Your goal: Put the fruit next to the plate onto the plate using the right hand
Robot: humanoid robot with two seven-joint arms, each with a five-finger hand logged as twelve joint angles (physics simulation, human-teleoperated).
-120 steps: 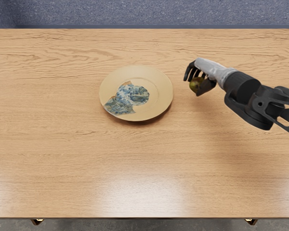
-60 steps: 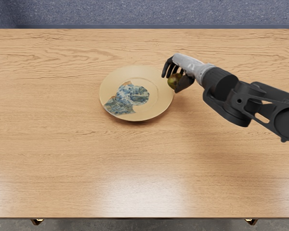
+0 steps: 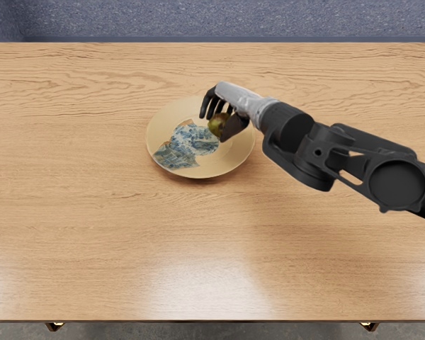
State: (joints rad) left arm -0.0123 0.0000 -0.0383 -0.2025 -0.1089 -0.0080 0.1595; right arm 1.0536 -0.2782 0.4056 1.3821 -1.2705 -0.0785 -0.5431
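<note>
My right arm (image 3: pixel 326 152) comes in from the right edge across the table (image 3: pixel 92 227), and my right hand (image 3: pixel 223 115) hangs over the far right part of the plate (image 3: pixel 230 157), fingers (image 3: pixel 211 106) curled down and pinching the fruit (image 3: pixel 217 125) against the thumb. I count one plate, one fruit and one arm. My fingers cover most of the greenish fruit, so I cannot tell its kind or whether it touches the plate, and the frame cuts off my arm at the right
</note>
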